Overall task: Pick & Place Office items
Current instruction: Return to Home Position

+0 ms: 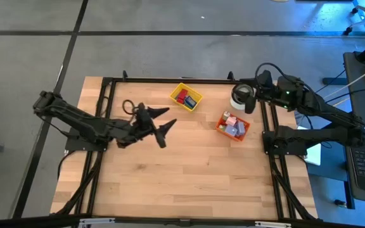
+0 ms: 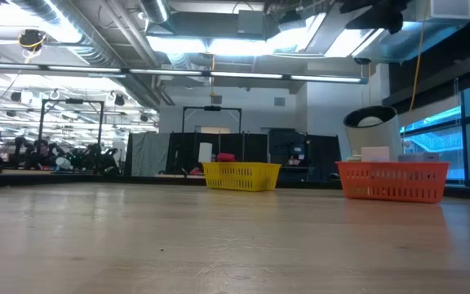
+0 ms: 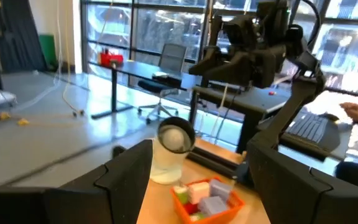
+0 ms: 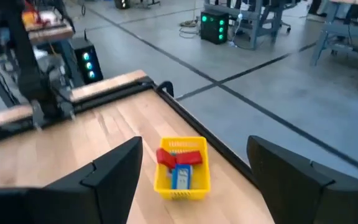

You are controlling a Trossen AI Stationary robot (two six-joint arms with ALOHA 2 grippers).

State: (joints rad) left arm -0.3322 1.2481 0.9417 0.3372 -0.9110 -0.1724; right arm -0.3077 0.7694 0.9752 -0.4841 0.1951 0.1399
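The office items lie in two bins. The yellow bin holds red and blue pieces. The orange bin holds pink, white and lavender pieces. My left gripper hovers open above the table's middle, left of both bins, pointing toward the orange bin. My right gripper is open above the table's far right, by the white roll, and points toward the yellow bin. Neither holds anything.
The white roll stands on end just beyond the orange bin, near the table's far right corner. A black frame runs along the table's edges. Bare wood fills the near half. A person's hand shows at a desk beyond.
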